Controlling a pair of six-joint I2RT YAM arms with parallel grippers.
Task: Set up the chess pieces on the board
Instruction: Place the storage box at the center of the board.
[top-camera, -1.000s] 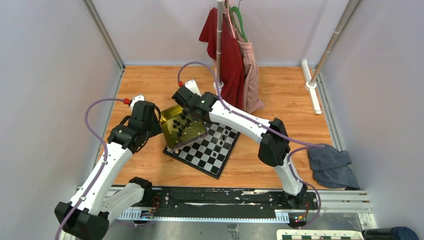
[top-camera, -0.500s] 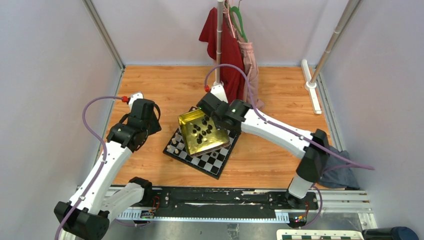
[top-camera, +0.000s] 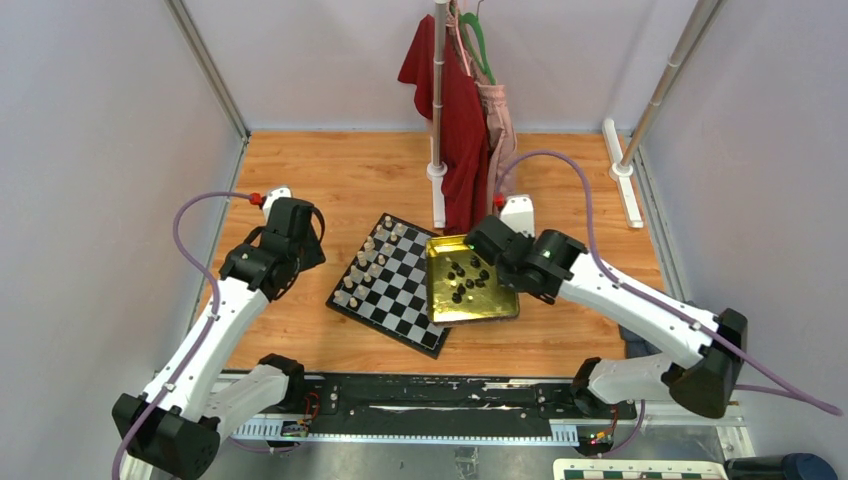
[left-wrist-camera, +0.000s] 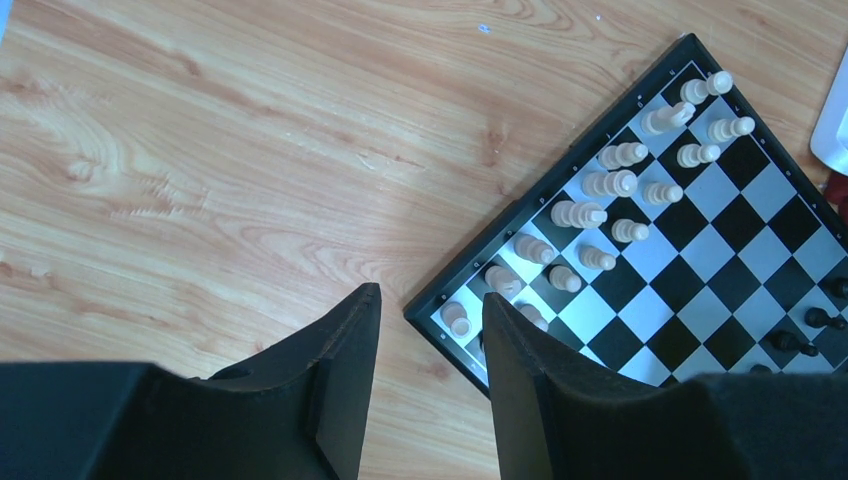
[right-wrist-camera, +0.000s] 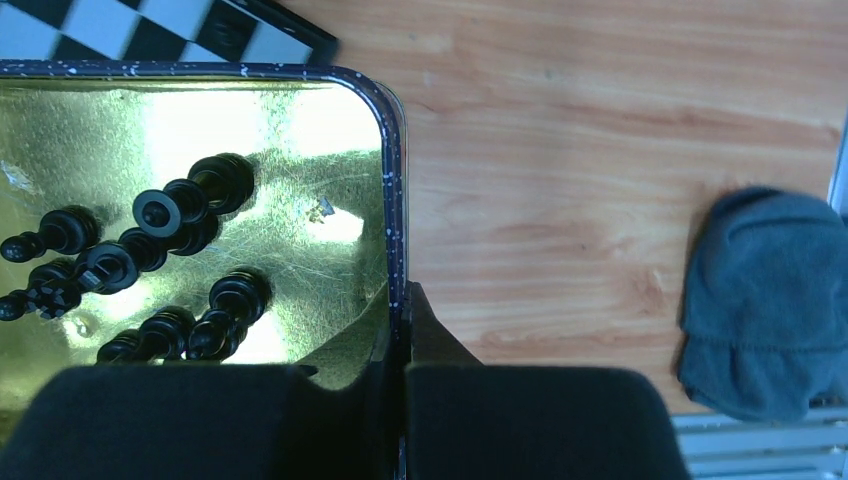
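The board (top-camera: 392, 292) lies at an angle on the wooden table, with cream pieces in rows along its left edge (left-wrist-camera: 620, 185). Several black chess pieces (right-wrist-camera: 160, 250) lie loose in a shiny gold tray (top-camera: 478, 303). My right gripper (right-wrist-camera: 402, 325) is shut on the tray's right rim and holds it over the board's right corner. A few more black pieces (left-wrist-camera: 815, 320) stand on the board's far side. My left gripper (left-wrist-camera: 430, 345) hovers part open over the bare table left of the board, with nothing between its fingers.
Red and pink garments (top-camera: 465, 110) hang from a pole behind the board. A grey cloth (right-wrist-camera: 770, 300) lies on the table to the right of the tray. A white post base (top-camera: 622, 170) stands at the back right.
The right arm has swung the gold tray from over the board's left side to its right corner, uncovering the cream pieces. The left arm has barely moved.
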